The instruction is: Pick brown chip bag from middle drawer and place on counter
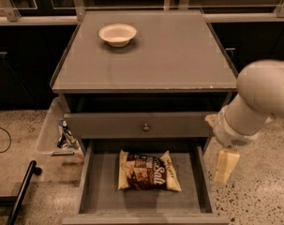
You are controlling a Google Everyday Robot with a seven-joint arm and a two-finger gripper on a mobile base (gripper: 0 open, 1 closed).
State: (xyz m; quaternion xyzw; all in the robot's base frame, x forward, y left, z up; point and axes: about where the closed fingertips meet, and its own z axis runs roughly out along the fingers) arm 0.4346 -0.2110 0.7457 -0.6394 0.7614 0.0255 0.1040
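Note:
The brown chip bag (148, 171) lies flat in the open middle drawer (100, 191), near its centre, with white "Salt" script on it. The counter (169, 55) is the grey cabinet top above. My gripper (226, 165) hangs from the white arm at the right, beside the drawer's right wall and above floor level, to the right of the bag and apart from it. It holds nothing that I can see.
A white bowl (117, 34) sits on the counter's back left. A closed drawer front with a small round knob (145, 127) is above the open drawer. A clear bin (55, 130) with items stands left of the cabinet. A black bar (22, 191) lies at bottom left.

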